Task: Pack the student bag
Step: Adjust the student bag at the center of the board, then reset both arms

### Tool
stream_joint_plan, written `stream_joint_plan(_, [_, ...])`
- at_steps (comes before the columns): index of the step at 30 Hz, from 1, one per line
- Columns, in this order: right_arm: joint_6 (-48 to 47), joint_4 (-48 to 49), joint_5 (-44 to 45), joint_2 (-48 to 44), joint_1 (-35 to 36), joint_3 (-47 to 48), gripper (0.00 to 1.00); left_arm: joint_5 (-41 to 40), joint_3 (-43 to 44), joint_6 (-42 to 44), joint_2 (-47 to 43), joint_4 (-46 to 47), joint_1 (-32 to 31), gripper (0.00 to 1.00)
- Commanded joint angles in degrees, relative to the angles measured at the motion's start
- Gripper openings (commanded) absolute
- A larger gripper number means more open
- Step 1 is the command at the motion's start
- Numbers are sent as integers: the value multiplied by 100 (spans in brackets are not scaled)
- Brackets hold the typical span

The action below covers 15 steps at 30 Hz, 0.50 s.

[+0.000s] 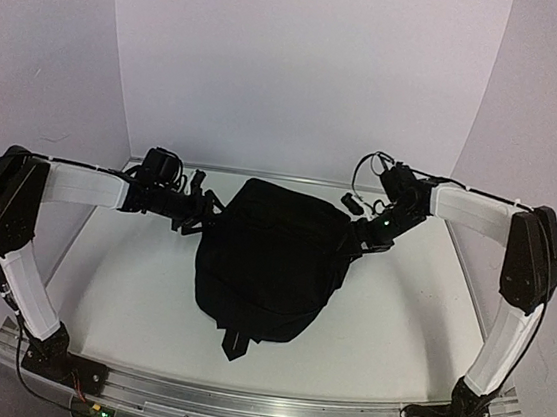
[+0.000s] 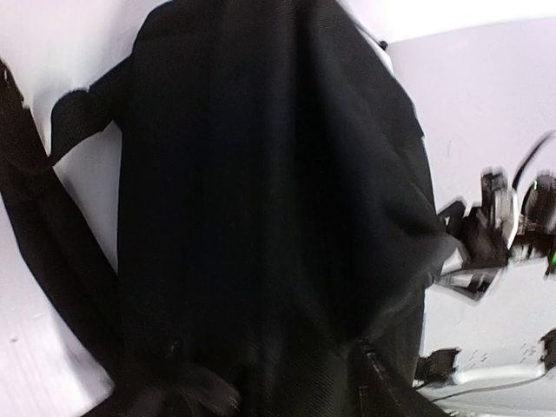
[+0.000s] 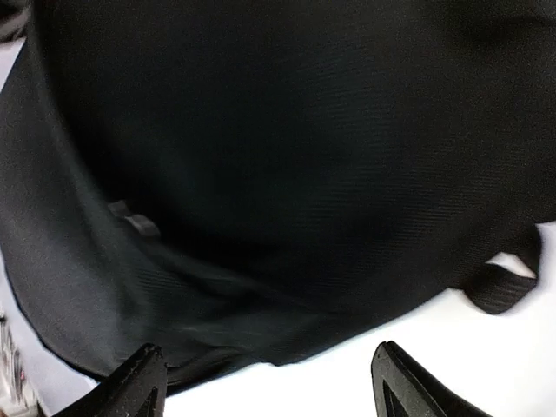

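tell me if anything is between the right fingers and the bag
Nothing visible does. The right fingers stand open right at the edge of the student bag, over bare table.

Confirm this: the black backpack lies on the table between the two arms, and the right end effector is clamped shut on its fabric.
One point is wrong. The right end effector is open, not clamped shut: the right wrist view shows its fingers wide apart. The rest about the black backpack stands.
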Motion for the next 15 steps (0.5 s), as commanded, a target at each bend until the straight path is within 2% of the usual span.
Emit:
stream_joint_plan(1, [135,12,561,-722,-161,524,89,-428,-46,404,-990,-692,-37,82])
stream_joint_plan(4, [220,12,780,-1036,-269,717,97,-792,246,655,-1423,-1452,94,97])
stream_joint_plan(5, [261,6,848,-1137,-307,752,98,-839,380,746,-1512,-1711,179,99])
stream_joint_plan(10, [414,-4,1007,-1785,-594,356,98,-961,841,1096,-1874,-2656,678,100])
stream_joint_plan(15, [123,1,1396,-2716,-820,-632,98,-1326,500,1310,-2458,-3073,769,100])
